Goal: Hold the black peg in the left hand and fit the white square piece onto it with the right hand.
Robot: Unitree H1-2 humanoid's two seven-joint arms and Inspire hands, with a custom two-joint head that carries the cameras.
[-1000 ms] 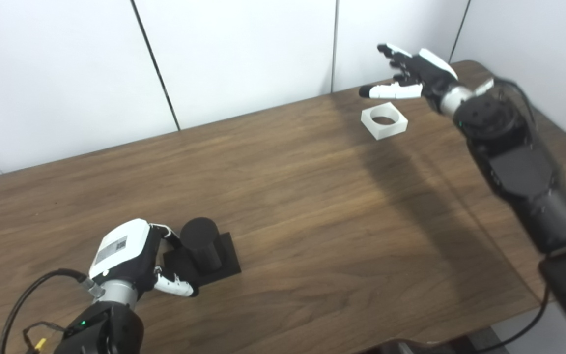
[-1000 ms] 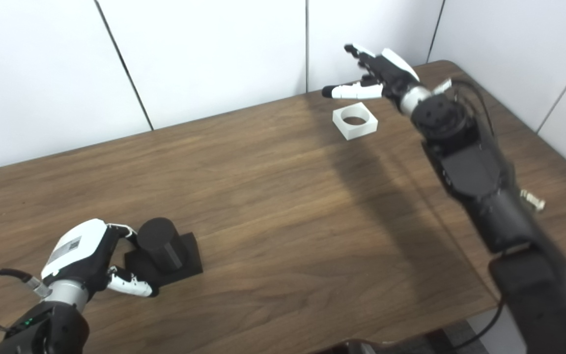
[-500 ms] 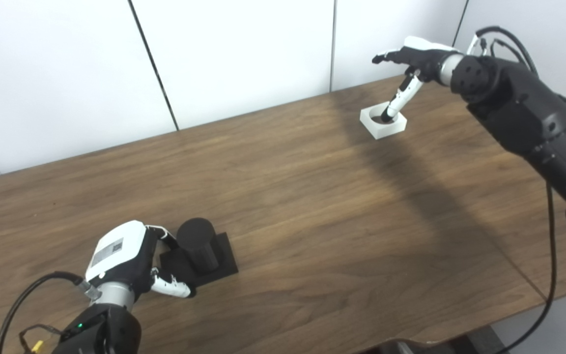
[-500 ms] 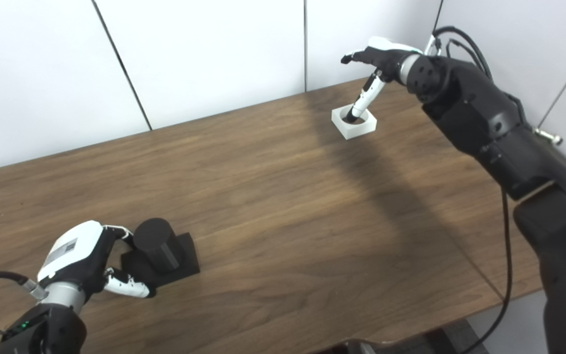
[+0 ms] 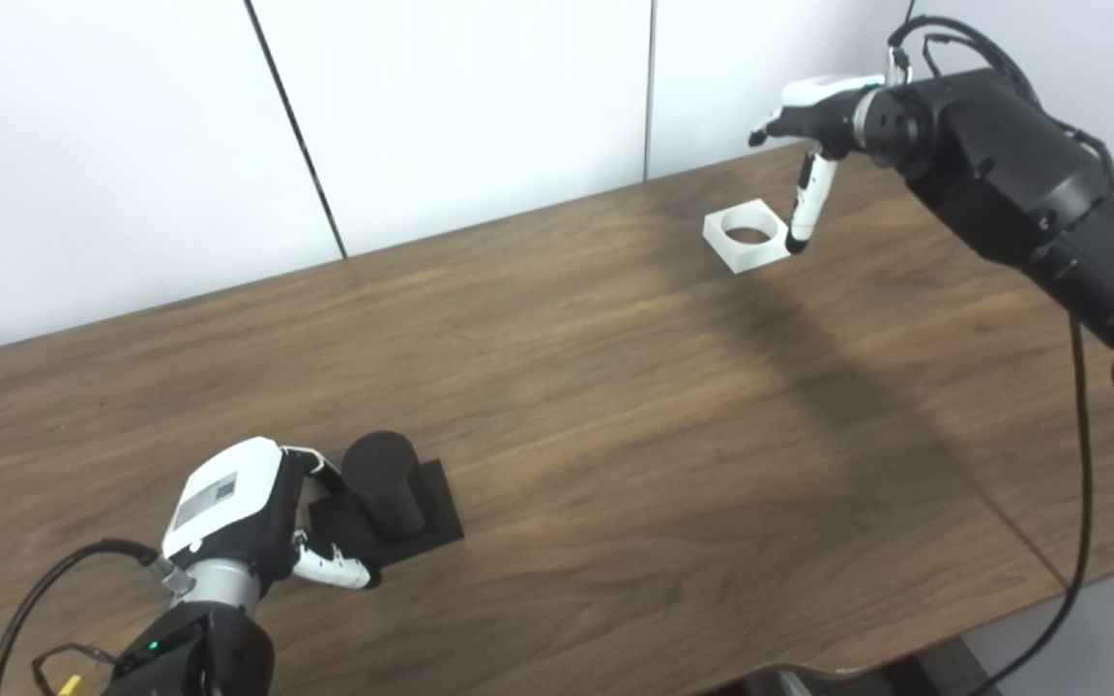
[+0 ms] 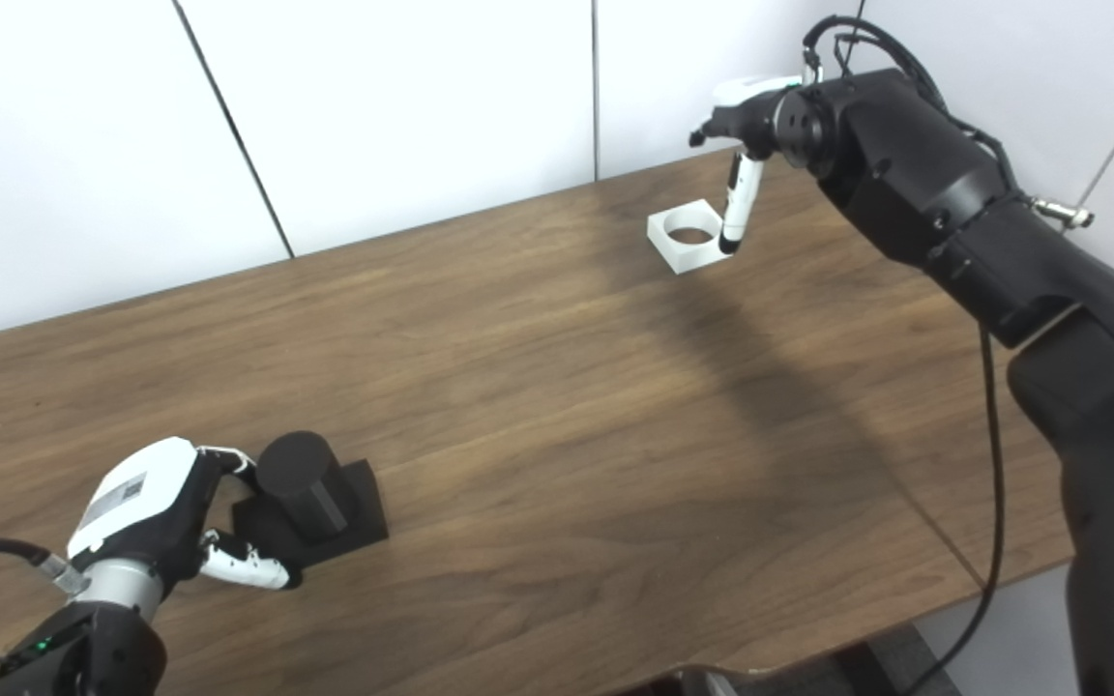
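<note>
Grabbing comes first. The right hand (image 5: 813,121) hangs over the white square piece (image 5: 748,233) at the far side of the table (image 5: 615,406), one finger pointing down at its right edge, holding nothing. Half a second ago that finger poked into the hole. Next it must pinch the piece and lift. The left hand (image 5: 248,517) grips the black peg (image 5: 385,483) near the front.
</note>
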